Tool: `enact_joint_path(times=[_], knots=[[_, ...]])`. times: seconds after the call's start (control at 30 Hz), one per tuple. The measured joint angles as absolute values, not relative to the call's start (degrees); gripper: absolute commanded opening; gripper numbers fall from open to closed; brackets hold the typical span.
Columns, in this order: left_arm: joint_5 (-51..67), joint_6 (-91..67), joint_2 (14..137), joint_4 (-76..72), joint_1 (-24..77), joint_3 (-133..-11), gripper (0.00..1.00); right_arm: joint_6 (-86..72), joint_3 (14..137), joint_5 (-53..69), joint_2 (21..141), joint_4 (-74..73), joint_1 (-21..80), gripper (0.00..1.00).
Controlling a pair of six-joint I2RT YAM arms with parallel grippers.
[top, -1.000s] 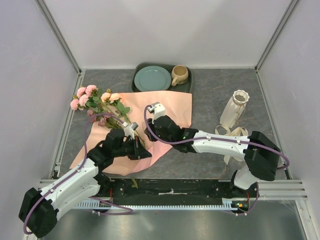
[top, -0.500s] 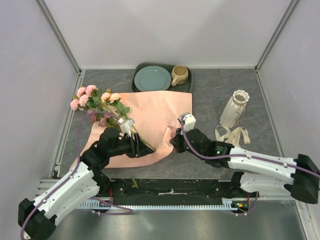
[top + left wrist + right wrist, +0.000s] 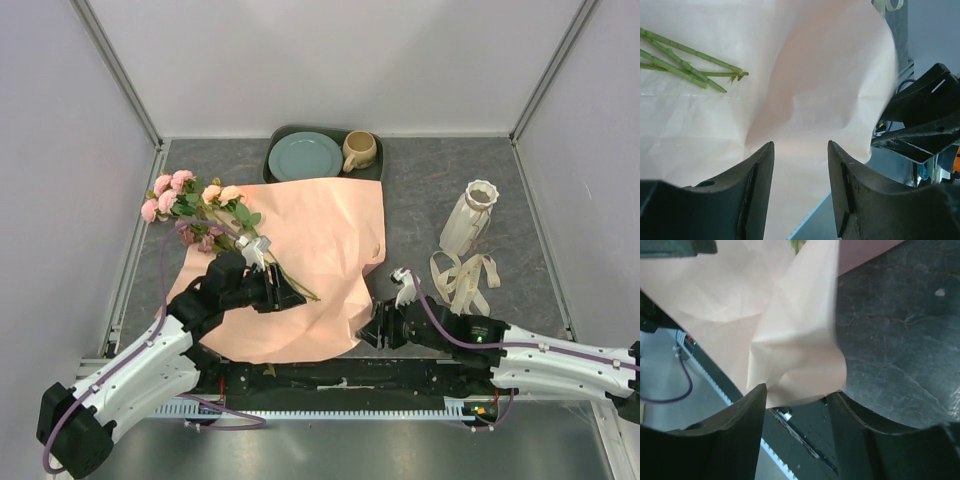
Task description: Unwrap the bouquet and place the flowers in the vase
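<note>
Overhead view and both wrist views, bouquet already unwrapped. The salmon-pink paper [image 3: 320, 240] lies spread open across the middle of the grey surface [image 3: 440, 170]. Its far edge reaches the dark tray [image 3: 275, 135], which carries a teal plate [image 3: 305, 157] and a tan mug [image 3: 359, 150].

The flowers [image 3: 205, 215] lie on the left. Their pink and peach blooms rest on the surface off the paper's far-left corner, and their green stems run diagonally nearer and rightward onto the sheet.

My left pincer [image 3: 290, 297] hangs over the left part of the paper, just beside the cut stem ends. In its wrist view my left pincer [image 3: 801, 147] is open, with only bare paper [image 3: 805, 75] showing between the parted fingers. The stems [image 3: 680, 68] lie apart from it, at the upper left of that view.

My right pincer [image 3: 368, 335] is low at the near-right corner of the paper, by the near edge of the surface. In its wrist view my right pincer [image 3: 795, 395] is also open. The crumpled, lifted corner of the paper [image 3: 790, 340] sits at the mouth of the gap, and the fingers are not closed on it.

The cream ribbed vase [image 3: 470, 218] is on the right, well apart from the flowers, and appears to stand upright with its scalloped rim showing. The cream ribbon [image 3: 462, 275] lies loose on the surface just near of the vase, between the vase and my right arm.
</note>
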State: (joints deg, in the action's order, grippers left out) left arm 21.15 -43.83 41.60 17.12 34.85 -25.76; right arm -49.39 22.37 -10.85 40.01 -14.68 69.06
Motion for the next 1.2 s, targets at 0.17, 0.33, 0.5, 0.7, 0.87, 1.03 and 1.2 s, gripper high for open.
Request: enact_joint_path(times=[0.17,0.33,0.5,0.7,0.87,1.03,1.2], knots=[[21.0,-43.8,42.6,17.2,34.9,-25.8,0.54,-52.3,20.7,-8.6,30.3,-21.7,70.2,0.75],[21.2,-43.8,42.7,17.0,34.9,-25.8,0.54,-50.9,28.9,-14.2,24.2,-36.2,70.3,0.84],[21.2,-43.8,42.4,17.2,34.9,-25.8,0.57,-45.4,41.8,-20.7,29.5,-38.6,70.3,0.84],[18.8,-44.2,36.7,21.2,34.9,-26.3,0.60,-37.0,49.1,-23.5,50.8,-26.6,70.1,0.75],[13.7,-44.5,29.0,27.7,34.9,-29.2,0.61,-37.4,43.5,-21.6,66.3,-13.0,68.6,0.53],[10.4,-44.7,26.6,31.9,34.9,-30.8,0.61,-45.2,28.6,-19.7,71.9,-3.1,67.8,0.52],[6.4,-45.9,29.7,34.2,34.9,-31.2,0.61,-48.6,25.6,-16.9,73.3,3.6,64.7,0.53]])
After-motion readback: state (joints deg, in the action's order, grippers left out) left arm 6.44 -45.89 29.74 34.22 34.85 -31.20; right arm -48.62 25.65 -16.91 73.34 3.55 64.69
